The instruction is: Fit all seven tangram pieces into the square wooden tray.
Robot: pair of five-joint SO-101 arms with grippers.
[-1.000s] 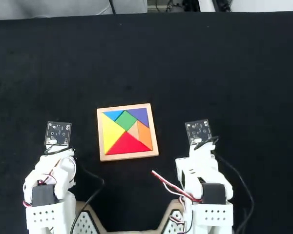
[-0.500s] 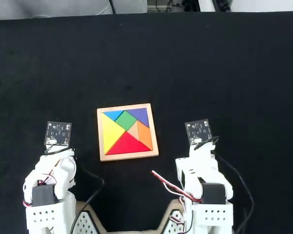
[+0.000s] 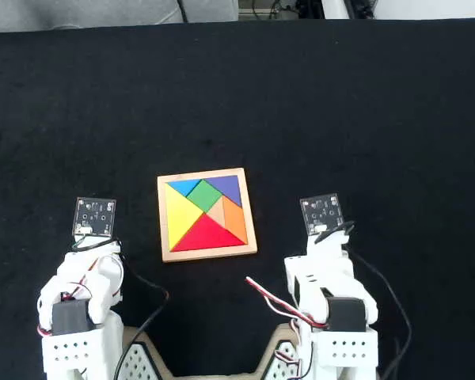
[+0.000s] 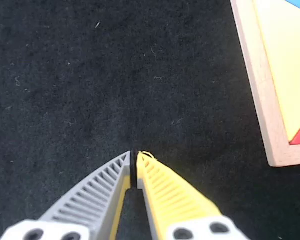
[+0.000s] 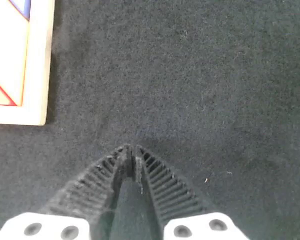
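Note:
The square wooden tray (image 3: 163, 222) lies at the middle of the black table, with the coloured tangram pieces (image 3: 203, 215) lying flat inside it: yellow, red, blue, green, purple, orange and a pale one. Its rim (image 4: 255, 85) and yellow piece (image 4: 287, 65) show in the left wrist view. A corner of the tray (image 5: 37, 75) shows in the right wrist view. My left gripper (image 4: 135, 159) is shut and holds nothing, over bare cloth left of the tray. My right gripper (image 5: 131, 152) is shut and holds nothing, over bare cloth right of the tray.
Both arms sit folded at the table's near edge, the left arm (image 3: 83, 273) and the right arm (image 3: 328, 269) on either side of the tray. Black cloth (image 3: 340, 111) covers the table. Cables trail between the arm bases (image 3: 269, 301).

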